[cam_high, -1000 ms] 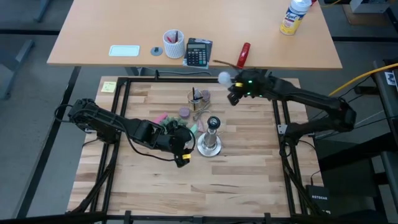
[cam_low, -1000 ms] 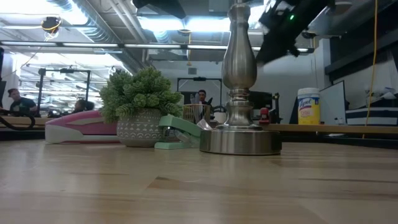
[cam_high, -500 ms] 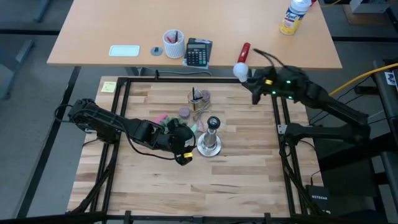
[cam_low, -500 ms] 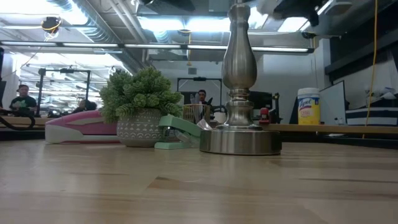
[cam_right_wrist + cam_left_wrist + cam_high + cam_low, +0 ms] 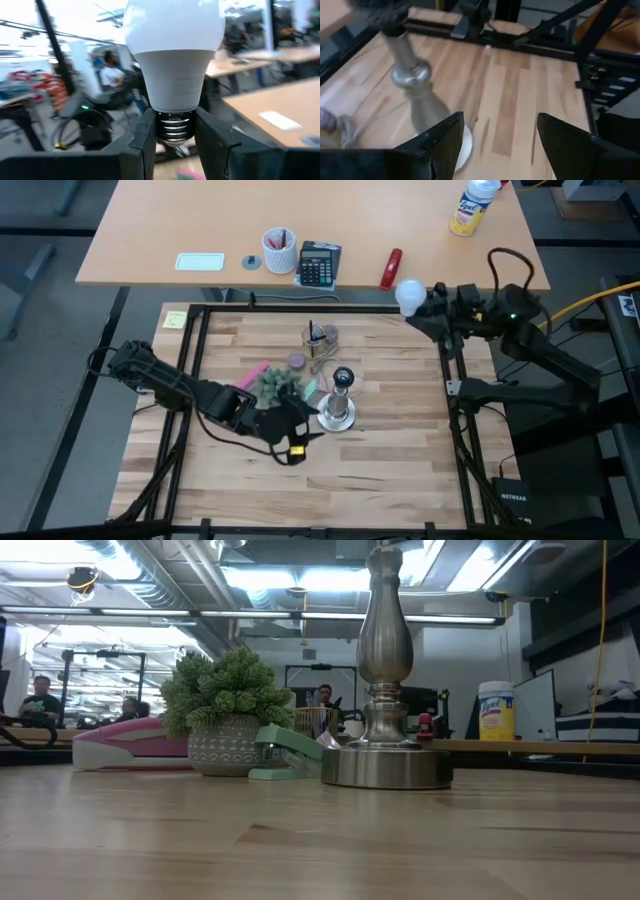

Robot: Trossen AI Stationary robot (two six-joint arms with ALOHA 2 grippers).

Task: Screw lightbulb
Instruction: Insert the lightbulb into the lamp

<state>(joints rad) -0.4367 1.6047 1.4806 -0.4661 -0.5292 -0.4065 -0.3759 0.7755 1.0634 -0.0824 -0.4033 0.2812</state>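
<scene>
The lightbulb [image 5: 172, 50], a frosted white globe on a silvery screw base, shows in the high view [image 5: 409, 295] high over the table's far right corner, with my right gripper [image 5: 426, 302] shut on it. The silver stand [image 5: 340, 402] rests upright on its round base [image 5: 385, 768] at the table's middle, its black socket facing up. My left gripper [image 5: 305, 430] stands open just left of and nearer than the stand's base. In the left wrist view the stand [image 5: 412, 82] lies outside the fingers, not between them. My right gripper pinches the bulb's screw base [image 5: 175, 125] between its two fingers [image 5: 142, 145], one on each side. The fingers lie roughly level, coming from the table's right. The globe sticks out beyond the fingertips toward the table's left, lifted clear of everything.
A potted plant [image 5: 228, 710], a pink stapler [image 5: 130, 745] and a green one [image 5: 285, 755] crowd the stand's left side. A small cup [image 5: 318, 338] stands farther back. A black frame [image 5: 300, 308] rims the table. The desk beyond holds a calculator [image 5: 319, 264] and a wipes bottle [image 5: 472, 208].
My right gripper has risen with the bulb and gone toward the table's right edge, tipping up from a downward slant to about level; it has left the low view. My left gripper has shifted a little toward the near edge and turned, staying open beside the stand.
</scene>
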